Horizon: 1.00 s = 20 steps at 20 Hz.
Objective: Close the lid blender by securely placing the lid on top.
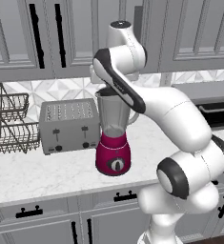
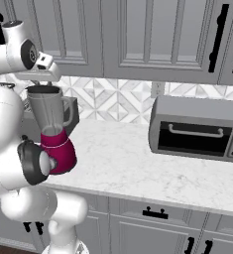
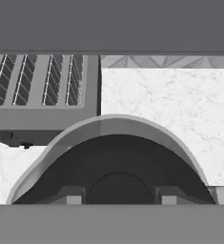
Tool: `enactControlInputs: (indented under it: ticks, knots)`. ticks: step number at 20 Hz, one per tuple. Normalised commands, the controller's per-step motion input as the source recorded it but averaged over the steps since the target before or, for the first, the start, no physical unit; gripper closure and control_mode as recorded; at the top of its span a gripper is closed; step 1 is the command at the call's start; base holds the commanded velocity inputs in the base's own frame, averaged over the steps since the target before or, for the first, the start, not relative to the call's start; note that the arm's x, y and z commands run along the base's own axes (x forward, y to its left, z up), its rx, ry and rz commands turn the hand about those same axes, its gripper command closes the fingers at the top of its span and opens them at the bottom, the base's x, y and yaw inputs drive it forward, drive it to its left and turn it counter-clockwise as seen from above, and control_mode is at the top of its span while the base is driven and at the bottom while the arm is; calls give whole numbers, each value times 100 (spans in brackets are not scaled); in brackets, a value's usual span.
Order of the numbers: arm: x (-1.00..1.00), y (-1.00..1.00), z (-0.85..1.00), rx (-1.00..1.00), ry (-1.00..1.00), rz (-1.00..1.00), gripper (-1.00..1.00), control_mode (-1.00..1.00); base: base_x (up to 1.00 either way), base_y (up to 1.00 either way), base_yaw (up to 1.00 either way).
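A white marble tabletop (image 1: 46,174) runs under grey wall cabinets (image 2: 138,39), with a patterned tile wall behind it. The blender (image 1: 113,138) stands on the tabletop not far from its front edge, upright, with its magenta base down and the dial facing the front. Its clear grey jar has the handle on the side toward the toaster oven (image 2: 195,130), which sits well apart near the back edge of the tabletop. Just beside the blender, on its other side and a little more to the back, is a silver toaster (image 1: 68,125). A wire dish rack (image 1: 8,124) stands at the far left end of the tabletop.

The arm reaches over the blender from above, and the gripper (image 3: 120,195) is directly over the jar mouth. In the hand view the two finger tips are apart, with a dark round shape between them, inside the curved rim of the jar. This seems to be the lid (image 3: 119,188), but I cannot tell if the fingers press on it or if it already rests on the rim.
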Motion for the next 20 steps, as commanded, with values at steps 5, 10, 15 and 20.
enactControlInputs:
  ticks: [5, 10, 15, 20]
  knots:
    - [11, 0, 4, 0, -10, 0, 100, -100, 0, 0, 0]
    - [0, 0, 5, 0, -3, 0, 100, -100, 0, 0, 0]
    - [0, 0, 19, 0, -12, 0, 100, -100, 0, 0, 0]
    - [1, 0, 6, 0, -13, 0, 100, -100, 0, 0, 0]
